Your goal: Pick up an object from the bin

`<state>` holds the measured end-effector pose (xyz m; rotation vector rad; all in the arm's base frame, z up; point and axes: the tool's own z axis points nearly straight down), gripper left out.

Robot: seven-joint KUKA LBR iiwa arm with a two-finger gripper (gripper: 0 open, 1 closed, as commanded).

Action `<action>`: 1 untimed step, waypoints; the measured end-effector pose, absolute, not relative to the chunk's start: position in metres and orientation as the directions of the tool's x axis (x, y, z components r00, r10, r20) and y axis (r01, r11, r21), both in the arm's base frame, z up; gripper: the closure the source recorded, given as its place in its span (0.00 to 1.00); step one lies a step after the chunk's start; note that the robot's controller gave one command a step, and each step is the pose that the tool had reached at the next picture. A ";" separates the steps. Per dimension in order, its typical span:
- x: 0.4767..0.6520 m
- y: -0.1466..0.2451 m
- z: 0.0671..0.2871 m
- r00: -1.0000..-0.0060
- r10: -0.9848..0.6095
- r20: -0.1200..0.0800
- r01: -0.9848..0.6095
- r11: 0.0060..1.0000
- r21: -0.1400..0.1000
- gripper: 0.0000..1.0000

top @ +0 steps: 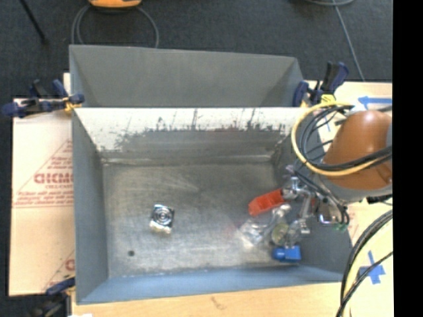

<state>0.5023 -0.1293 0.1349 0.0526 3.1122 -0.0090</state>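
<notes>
gripper (292, 218) low at a small cluster, its opening cannot be told | just beside it: blue block (287, 253), clear plastic piece (253, 234), orange-red piece (266, 202) | well apart from it: silvery lump (162, 218), alone | judgement: centre on one piece only, keeping clear of the bin (89, 197) wall

Even, bright overhead light; pale glare on bin (192, 119) back wall

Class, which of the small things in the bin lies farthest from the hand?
The silvery metal piece, alone on the left; the orange piece, clear piece and blue piece crowd beside the hand.
</notes>
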 end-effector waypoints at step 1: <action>0.503 -0.129 0.135 -0.999 0.018 -0.030 0.018 1.000 -0.006 0.00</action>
